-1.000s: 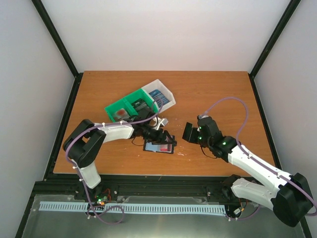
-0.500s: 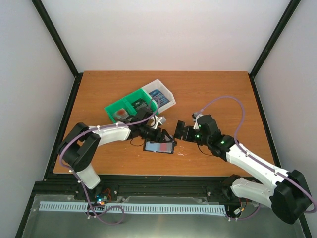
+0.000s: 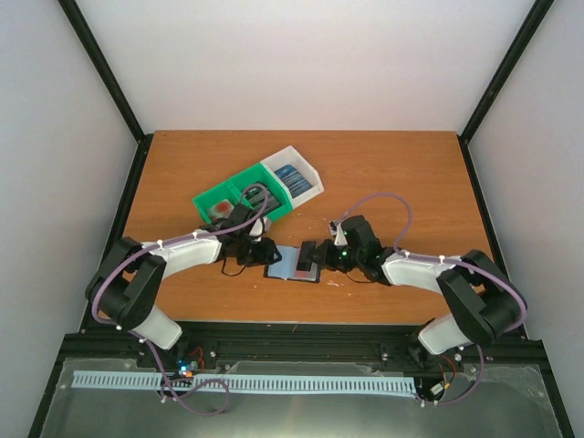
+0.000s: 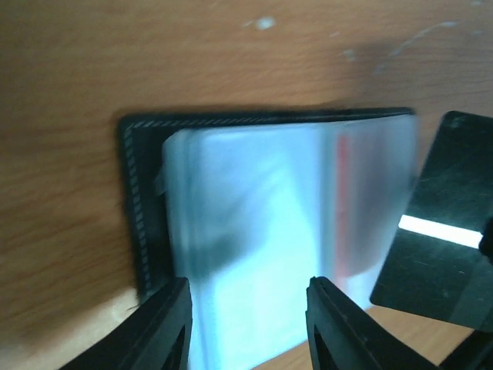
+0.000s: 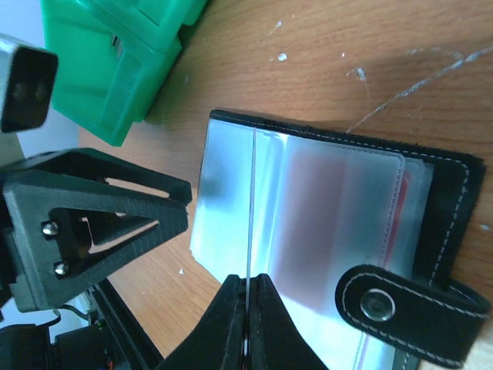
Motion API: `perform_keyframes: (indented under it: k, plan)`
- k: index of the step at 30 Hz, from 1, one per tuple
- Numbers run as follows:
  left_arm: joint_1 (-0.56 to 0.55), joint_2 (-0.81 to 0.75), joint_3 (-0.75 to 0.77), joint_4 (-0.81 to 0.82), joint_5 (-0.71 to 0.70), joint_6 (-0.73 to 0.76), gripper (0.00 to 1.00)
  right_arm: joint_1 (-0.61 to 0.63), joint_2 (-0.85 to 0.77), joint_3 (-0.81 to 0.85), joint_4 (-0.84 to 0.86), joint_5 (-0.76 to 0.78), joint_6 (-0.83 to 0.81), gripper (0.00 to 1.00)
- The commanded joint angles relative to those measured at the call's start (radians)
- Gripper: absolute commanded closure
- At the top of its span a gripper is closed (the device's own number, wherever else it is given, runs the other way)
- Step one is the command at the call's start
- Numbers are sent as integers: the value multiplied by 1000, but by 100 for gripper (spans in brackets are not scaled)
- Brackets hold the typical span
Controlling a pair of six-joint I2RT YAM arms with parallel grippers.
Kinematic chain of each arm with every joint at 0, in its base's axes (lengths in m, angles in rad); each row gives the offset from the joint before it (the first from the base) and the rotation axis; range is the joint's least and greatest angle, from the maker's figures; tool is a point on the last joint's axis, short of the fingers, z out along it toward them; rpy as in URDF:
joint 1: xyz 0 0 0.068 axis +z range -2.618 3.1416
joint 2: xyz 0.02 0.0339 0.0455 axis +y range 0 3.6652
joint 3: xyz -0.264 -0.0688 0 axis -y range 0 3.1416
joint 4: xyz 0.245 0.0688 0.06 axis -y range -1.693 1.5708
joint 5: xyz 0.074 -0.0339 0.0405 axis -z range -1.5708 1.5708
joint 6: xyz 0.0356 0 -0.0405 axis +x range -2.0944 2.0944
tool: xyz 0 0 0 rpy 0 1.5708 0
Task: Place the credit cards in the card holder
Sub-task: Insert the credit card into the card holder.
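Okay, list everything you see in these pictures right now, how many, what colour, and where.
table: one, orange-brown wood, under everything.
bin: one, green with a white end compartment, far side, left of centre.
cards in the bin: at least three; red in the left compartment, dark in the middle, blue in the white end.
card holder: one, black with clear sleeves, open flat at near centre.
red card: one, inside a sleeve.
dark card: one, black with a white stripe, at the holder's sleeves.
left claw: one, black, open over the holder.
right claw: one, black, shut on the dark card.
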Motion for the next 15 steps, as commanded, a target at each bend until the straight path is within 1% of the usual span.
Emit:
perform_keyframes:
  k: [1,5,12,15]
  plan:
    - [-2,24,-13,-45,-85,-12,60,-4,71,-16,178,-83,68,97]
    - [-1,36,-18,-60,-121,-14,65,-4,129,-20,223,-104,93,97]
    - [-1,57,-23,-54,-106,-16,82,-4,193,-19,261,-121,113,97]
    - [-1,62,-24,-55,-106,-15,85,-4,212,-22,263,-118,117,97]
